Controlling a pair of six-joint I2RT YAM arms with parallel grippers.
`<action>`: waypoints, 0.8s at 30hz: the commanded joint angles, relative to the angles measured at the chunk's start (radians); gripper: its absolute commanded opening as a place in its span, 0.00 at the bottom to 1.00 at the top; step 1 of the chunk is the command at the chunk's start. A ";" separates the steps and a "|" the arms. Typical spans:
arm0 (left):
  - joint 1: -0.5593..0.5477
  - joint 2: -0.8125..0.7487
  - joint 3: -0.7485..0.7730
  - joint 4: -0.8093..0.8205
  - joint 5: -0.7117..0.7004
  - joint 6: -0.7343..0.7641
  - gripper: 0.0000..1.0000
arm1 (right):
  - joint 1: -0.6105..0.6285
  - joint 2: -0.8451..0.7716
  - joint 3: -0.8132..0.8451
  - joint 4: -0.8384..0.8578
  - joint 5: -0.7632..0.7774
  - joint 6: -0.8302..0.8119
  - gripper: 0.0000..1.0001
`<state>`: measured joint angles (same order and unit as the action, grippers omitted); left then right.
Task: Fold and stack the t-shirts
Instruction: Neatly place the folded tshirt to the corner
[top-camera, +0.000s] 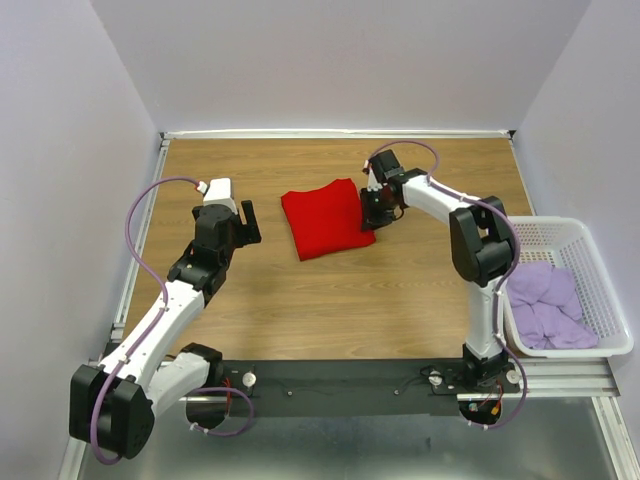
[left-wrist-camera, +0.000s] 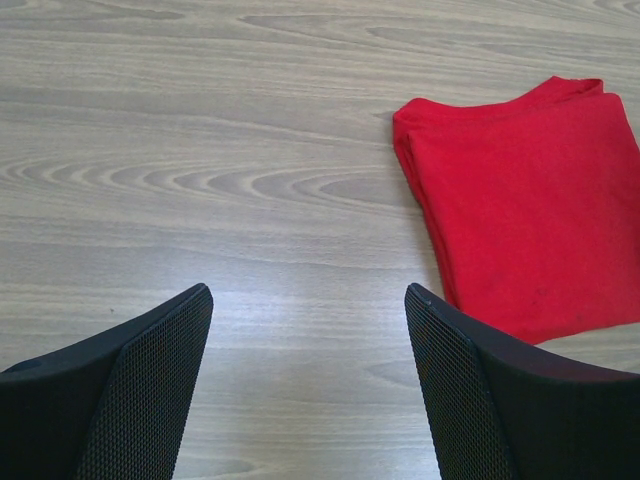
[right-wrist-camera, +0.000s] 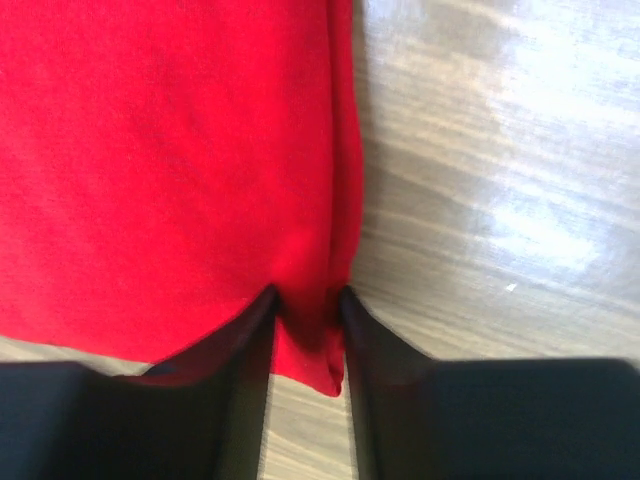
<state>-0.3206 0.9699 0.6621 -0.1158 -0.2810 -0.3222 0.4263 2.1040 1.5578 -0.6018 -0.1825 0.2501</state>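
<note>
A bright red t-shirt (top-camera: 325, 218), folded into a rough rectangle, lies on the wooden table near its middle. It also shows in the left wrist view (left-wrist-camera: 530, 220) and the right wrist view (right-wrist-camera: 170, 160). My right gripper (top-camera: 372, 214) is shut on the shirt's right edge; in the right wrist view (right-wrist-camera: 308, 300) the red cloth is pinched between the fingers. My left gripper (top-camera: 242, 222) is open and empty, left of the shirt and apart from it, over bare wood (left-wrist-camera: 308, 300). Pale lilac t-shirts (top-camera: 545, 305) lie crumpled in the basket.
A white plastic lattice basket (top-camera: 592, 250) stands at the right edge of the table, next to the right arm's base. Pale walls close the table on the left, back and right.
</note>
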 joint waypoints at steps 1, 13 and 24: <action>0.003 -0.002 0.028 -0.007 -0.030 -0.003 0.85 | 0.006 0.050 0.039 -0.021 0.048 -0.054 0.32; 0.003 -0.020 0.027 -0.002 -0.017 0.002 0.85 | -0.070 0.076 0.088 -0.019 0.221 -0.114 0.01; 0.003 -0.030 0.021 0.005 -0.023 0.003 0.86 | -0.274 0.090 0.186 -0.018 0.506 -0.236 0.01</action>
<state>-0.3206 0.9543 0.6621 -0.1154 -0.2806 -0.3218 0.2199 2.1586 1.6894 -0.6056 0.1322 0.0864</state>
